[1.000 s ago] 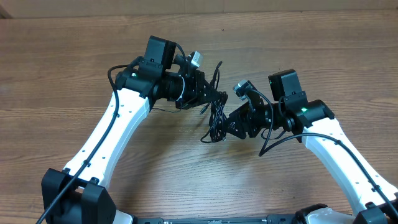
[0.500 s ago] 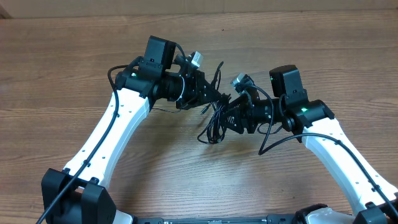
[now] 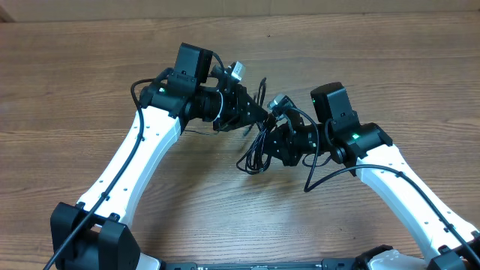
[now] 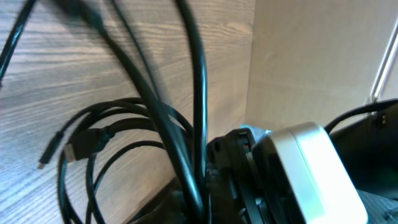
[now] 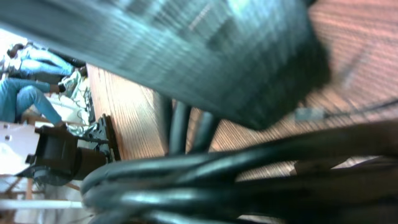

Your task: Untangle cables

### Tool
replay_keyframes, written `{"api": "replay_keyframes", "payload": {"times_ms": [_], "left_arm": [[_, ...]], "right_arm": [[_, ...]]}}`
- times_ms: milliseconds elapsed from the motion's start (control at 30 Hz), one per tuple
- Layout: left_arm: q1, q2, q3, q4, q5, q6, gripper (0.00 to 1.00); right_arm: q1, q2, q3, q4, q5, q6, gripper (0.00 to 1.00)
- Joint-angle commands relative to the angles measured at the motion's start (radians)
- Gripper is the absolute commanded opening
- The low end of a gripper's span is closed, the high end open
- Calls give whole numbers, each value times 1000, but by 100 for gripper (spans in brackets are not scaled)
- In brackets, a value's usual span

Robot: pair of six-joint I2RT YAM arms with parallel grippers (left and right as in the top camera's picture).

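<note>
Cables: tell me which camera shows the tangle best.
Overhead: it shows the whole tangle of cables, loops and loose ends together. Left wrist shows some loops and a plug close up; right wrist shows blurred cords across the lower part of the frame.

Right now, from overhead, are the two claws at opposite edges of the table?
No, the left claw and right claw sit close together at the cables near the middle of the table.

One dark finger [image 5: 186, 50], badly blurred, fills the top of the frame. Below it a thick bundle of black cables [image 5: 217, 171] runs across, with 3 strands rising behind the finger. The wooden desk [image 5: 130, 118] lies behind, and a small silver-tipped plug [image 5: 309, 114] shows at right.
</note>
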State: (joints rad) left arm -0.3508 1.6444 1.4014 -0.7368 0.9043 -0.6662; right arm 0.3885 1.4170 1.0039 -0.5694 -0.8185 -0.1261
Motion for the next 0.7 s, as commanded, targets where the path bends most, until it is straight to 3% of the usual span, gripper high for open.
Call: {"api": "replay_keyframes", "payload": {"times_ms": [0, 67, 233, 467, 667], "left_arm": [[5, 3, 8, -15, -128, 1, 66], [5, 3, 8, -45, -234, 1, 100], [4, 3, 8, -132, -417, 1, 100], [-23, 3, 8, -166, -406, 105, 100], [-65, 3, 8, -192, -406, 190, 84]], "right_arm": [[-3, 4, -10, 3, 37, 130, 4], [-3, 4, -10, -7, 79, 208, 4], [-2, 4, -10, -38, 198, 382, 4], [-2, 4, -10, -37, 234, 493, 4], [-2, 4, -10, -38, 235, 493, 4]]}}
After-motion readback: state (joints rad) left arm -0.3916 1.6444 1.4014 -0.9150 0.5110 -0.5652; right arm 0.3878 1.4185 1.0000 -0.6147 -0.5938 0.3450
